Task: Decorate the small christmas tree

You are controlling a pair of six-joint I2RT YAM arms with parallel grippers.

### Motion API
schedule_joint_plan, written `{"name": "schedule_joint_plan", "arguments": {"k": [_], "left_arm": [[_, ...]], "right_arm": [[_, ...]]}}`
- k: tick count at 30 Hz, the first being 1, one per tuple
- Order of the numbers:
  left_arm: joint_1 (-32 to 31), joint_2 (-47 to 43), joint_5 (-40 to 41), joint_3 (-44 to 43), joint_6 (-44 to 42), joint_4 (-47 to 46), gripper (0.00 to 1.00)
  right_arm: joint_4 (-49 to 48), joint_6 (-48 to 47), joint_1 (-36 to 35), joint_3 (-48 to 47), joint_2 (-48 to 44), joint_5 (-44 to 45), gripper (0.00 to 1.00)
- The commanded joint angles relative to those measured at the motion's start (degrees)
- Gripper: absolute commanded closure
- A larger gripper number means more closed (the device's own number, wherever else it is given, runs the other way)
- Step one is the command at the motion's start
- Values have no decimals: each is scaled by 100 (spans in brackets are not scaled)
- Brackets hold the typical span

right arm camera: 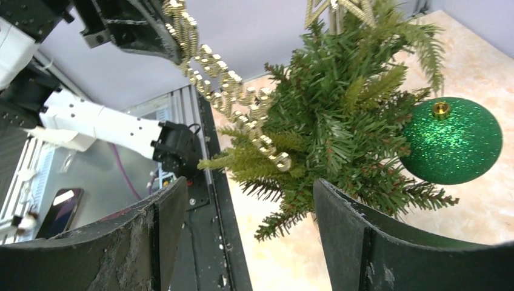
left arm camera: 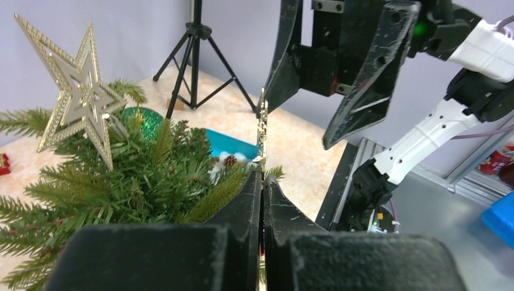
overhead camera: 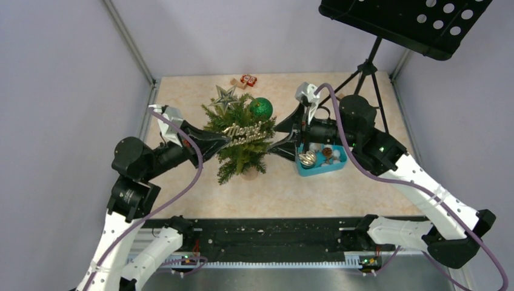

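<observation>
Small christmas tree (overhead camera: pixel 241 148) stands mid-table. At its 9 o'clock the left gripper (left arm camera: pixel 262 177) is pressed together on a gold Merry Christmas sign (overhead camera: pixel 247 132). Its own wrist view shows the sign only edge-on, as a thin strip; the lettering reads from above. At 3 o'clock the right gripper (right arm camera: pixel 250 185) is spread wide, with nothing between its fingers. Only its wrist view shows the gold cap on the green ball (right arm camera: pixel 451 140) at 1 o'clock. A star (left arm camera: pixel 76 91) sits at 11 o'clock, and a teal tray (overhead camera: pixel 321 171) lies beyond the right claw.
</observation>
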State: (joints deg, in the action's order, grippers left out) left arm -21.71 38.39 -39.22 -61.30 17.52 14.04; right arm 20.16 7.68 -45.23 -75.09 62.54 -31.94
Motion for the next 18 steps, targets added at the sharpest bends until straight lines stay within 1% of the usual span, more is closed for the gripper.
{"name": "schedule_joint_plan", "arguments": {"k": [1, 5, 7, 10, 13, 15, 18], "left_arm": [[30, 109, -147, -264, 469, -718, 100], [40, 360, -332, -528, 582, -208, 100], [87, 513, -601, -564, 749, -37, 100], [132, 568, -915, -442, 1033, -310, 100], [169, 548, -989, -330, 1253, -371, 100], [210, 535, -1112, -279, 1332, -359, 100], [314, 557, -1235, -214, 1443, -201, 100]], "right_arm": [[-285, 345, 52, -242, 63, 465, 26], [-184, 561, 92, -246, 38, 569, 26], [-184, 721, 102, -217, 55, 603, 30], [-397, 967, 103, -29, 31, 357, 36], [-740, 1219, 103, 186, -95, 125, 44], [-702, 1175, 100, 228, -237, 165, 43], [-699, 1089, 100, 300, -502, 362, 37]]}}
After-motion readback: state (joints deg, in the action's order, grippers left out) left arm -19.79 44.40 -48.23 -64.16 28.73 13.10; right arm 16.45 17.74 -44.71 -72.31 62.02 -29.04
